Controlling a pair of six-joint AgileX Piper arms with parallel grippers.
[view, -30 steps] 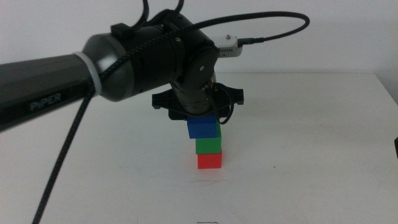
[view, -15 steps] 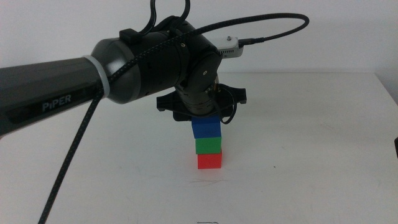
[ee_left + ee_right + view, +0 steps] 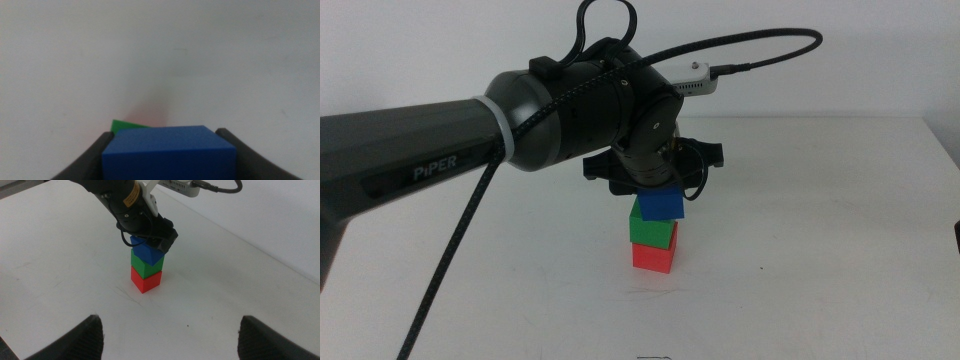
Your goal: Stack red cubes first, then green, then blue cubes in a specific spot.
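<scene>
The red cube (image 3: pixel 654 257) rests on the white tabletop with the green cube (image 3: pixel 654 233) squarely on top of it. The blue cube (image 3: pixel 658 206) sits above the green one, tilted and offset a little to the right. My left gripper (image 3: pixel 657 198) comes down from above and is shut on the blue cube. In the left wrist view the blue cube (image 3: pixel 169 152) fills the gap between the jaws, and a corner of the green cube (image 3: pixel 122 126) peeks out beyond it. My right gripper (image 3: pixel 172 322) waits open, well back from the stack (image 3: pixel 146 266).
The left arm's thick dark body (image 3: pixel 570 110) and its black cable (image 3: pixel 750 40) hang over the stack. The table's far edge (image 3: pixel 840 117) meets a white wall. White tabletop (image 3: pixel 800 280) surrounds the stack.
The left arm has shifted slightly right and down. The green and red cubes have turned, and the blue cube now sits offset to the right on the green cube.
</scene>
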